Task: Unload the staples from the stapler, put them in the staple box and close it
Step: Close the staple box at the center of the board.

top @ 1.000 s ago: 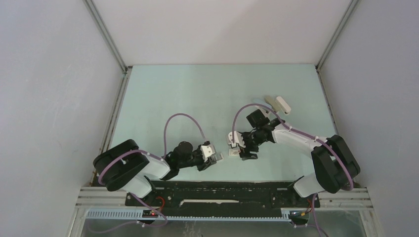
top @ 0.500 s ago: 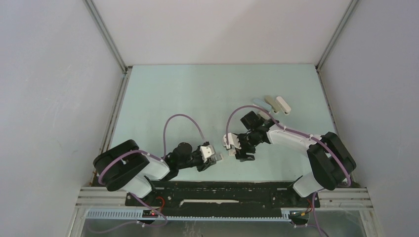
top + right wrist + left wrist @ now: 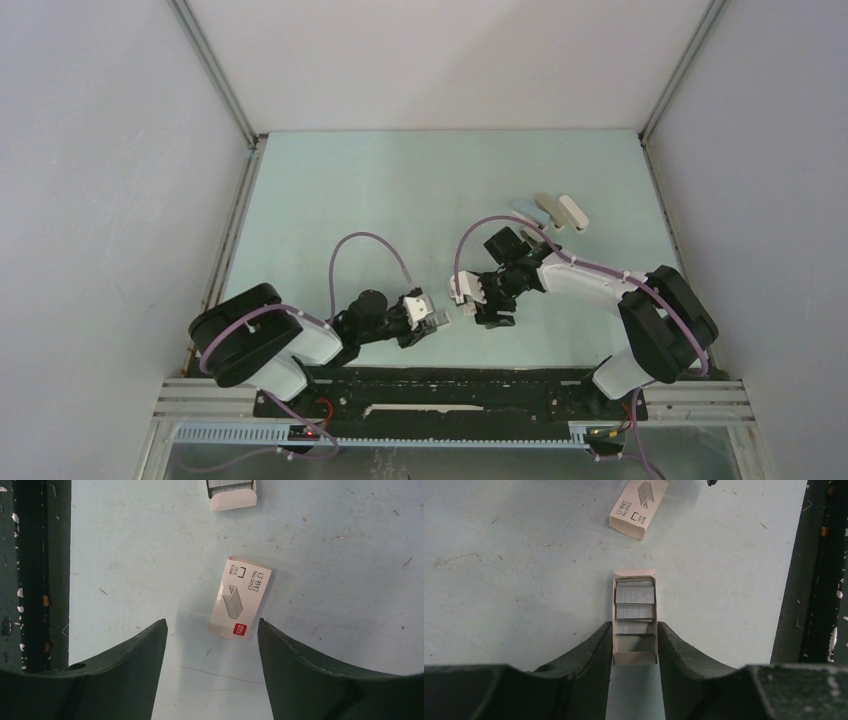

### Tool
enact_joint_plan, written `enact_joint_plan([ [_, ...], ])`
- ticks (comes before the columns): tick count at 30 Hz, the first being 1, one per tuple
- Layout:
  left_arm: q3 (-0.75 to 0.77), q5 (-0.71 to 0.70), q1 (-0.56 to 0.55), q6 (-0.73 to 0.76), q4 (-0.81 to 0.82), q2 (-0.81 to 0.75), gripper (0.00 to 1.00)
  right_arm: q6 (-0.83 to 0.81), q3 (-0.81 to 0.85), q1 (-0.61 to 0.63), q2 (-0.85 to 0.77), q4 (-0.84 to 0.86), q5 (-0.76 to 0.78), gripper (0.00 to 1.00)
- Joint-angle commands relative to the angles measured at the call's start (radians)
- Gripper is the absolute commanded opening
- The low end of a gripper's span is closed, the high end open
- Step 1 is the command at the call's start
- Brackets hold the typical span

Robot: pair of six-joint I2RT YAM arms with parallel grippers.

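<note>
Since right end effector [image 3: 477, 300] edged left, blue stapler [image 3: 524, 207] uncovered behind

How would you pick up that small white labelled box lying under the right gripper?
Probably straight down from above, pinching the labelled box across its two long edges near the middle. It lies flat on the table, so only its thin sides offer a grip. It sits slightly askew to the open right gripper, so a small wrist turn would help.
</note>
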Motion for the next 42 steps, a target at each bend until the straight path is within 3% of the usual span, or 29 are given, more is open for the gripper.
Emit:
enact_joint_plan([
  [1,-0.021,-0.013,-0.006,-0.009,0.047,0.001,0.43,0.018,0.035,0.012,0.005,0.016,0.005,0.76],
  [20,-0.034,-0.002,-0.009,-0.010,0.098,0.023,0.43,0.068,0.040,0.027,0.033,0.055,0.068,0.73],
  [42,-0.053,0.005,-0.009,-0.013,0.198,0.071,0.43,0.090,0.042,0.034,0.067,0.096,0.117,0.61],
])
